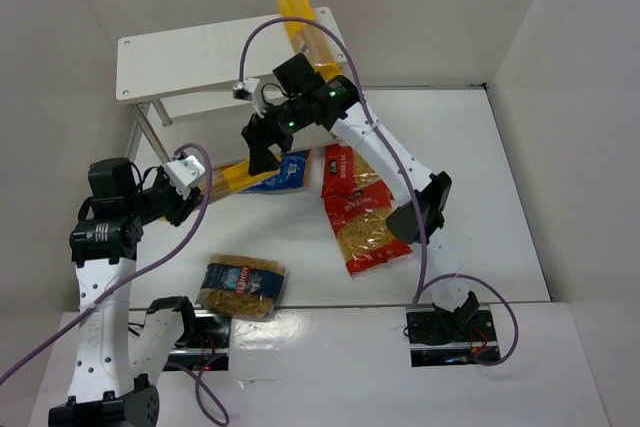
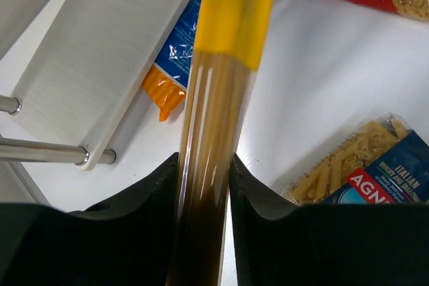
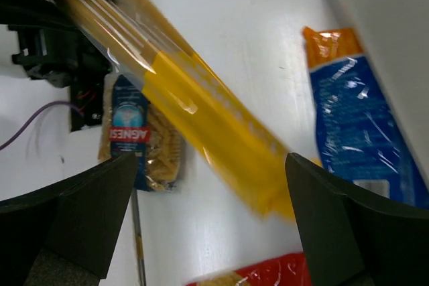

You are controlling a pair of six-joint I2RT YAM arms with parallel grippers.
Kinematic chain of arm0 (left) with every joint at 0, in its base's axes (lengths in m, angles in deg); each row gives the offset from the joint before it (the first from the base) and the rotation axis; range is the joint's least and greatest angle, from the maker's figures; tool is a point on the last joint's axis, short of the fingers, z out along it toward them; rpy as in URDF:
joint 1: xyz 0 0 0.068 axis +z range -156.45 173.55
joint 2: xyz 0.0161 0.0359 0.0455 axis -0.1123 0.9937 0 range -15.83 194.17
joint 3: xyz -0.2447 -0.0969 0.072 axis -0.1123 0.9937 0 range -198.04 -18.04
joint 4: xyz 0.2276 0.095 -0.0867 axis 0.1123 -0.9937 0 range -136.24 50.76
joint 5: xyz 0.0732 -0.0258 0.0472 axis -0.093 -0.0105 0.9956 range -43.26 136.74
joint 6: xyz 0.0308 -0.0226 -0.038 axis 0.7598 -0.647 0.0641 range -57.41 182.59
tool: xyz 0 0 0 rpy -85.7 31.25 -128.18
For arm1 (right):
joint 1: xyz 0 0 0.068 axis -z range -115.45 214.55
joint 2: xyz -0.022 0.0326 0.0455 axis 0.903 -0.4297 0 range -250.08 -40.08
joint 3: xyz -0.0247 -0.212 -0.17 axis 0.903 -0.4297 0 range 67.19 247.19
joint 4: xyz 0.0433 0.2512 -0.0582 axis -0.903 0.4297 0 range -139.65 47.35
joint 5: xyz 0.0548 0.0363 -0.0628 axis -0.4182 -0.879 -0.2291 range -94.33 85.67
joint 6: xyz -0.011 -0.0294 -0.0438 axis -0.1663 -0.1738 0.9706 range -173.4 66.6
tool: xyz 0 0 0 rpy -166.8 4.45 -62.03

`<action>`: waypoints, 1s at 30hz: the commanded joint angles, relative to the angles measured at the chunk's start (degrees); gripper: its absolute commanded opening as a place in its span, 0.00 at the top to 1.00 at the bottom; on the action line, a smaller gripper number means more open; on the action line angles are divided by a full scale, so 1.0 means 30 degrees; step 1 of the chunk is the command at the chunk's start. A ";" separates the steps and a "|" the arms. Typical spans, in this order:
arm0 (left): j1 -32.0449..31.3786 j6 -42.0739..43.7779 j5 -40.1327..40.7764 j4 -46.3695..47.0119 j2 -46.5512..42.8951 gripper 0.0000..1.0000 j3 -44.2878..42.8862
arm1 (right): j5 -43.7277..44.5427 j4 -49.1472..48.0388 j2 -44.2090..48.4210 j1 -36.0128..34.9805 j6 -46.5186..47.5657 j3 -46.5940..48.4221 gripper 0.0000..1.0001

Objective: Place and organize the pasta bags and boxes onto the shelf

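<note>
My left gripper point(image 1: 190, 192) is shut on one end of a long yellow spaghetti pack point(image 1: 235, 175), which points toward the right just in front of the white shelf point(image 1: 220, 52). In the left wrist view the pack point(image 2: 221, 98) runs up between my fingers point(image 2: 161, 192). My right gripper point(image 1: 262, 152) is open and empty above the pack's far end point(image 3: 201, 118). A second spaghetti pack point(image 1: 305, 32) lies on the shelf's top board at the right. A blue yellow-edged bag point(image 1: 285, 169), two red bags point(image 1: 345, 172) point(image 1: 368, 232) and a clear blue-labelled bag point(image 1: 242, 287) lie on the table.
The shelf's lower board point(image 2: 100, 65) and thin metal legs point(image 2: 40, 152) are just behind the held pack. White walls enclose the table at the left, back and right. The arm bases point(image 1: 440, 332) stand at the near edge.
</note>
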 commanded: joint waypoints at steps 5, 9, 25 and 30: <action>0.0093 -0.0868 -0.1019 0.2740 -0.0079 1.00 -0.0877 | 0.1759 -0.1375 0.2565 0.1390 -0.1000 -0.0909 0.01; 0.0093 -0.0868 -0.1193 0.2302 0.0126 1.00 -0.1051 | 0.1581 -0.1172 0.2975 0.1390 -0.0648 -0.1936 0.01; 0.0093 0.2296 0.5248 -0.4204 0.6806 0.00 -0.3484 | 0.5923 -0.3308 1.2433 0.3051 0.2308 -1.8627 0.01; -0.0083 0.2120 0.7179 -0.3002 0.6601 0.00 -0.1524 | 0.4452 -0.3513 1.4282 0.6220 0.2516 -2.1299 0.01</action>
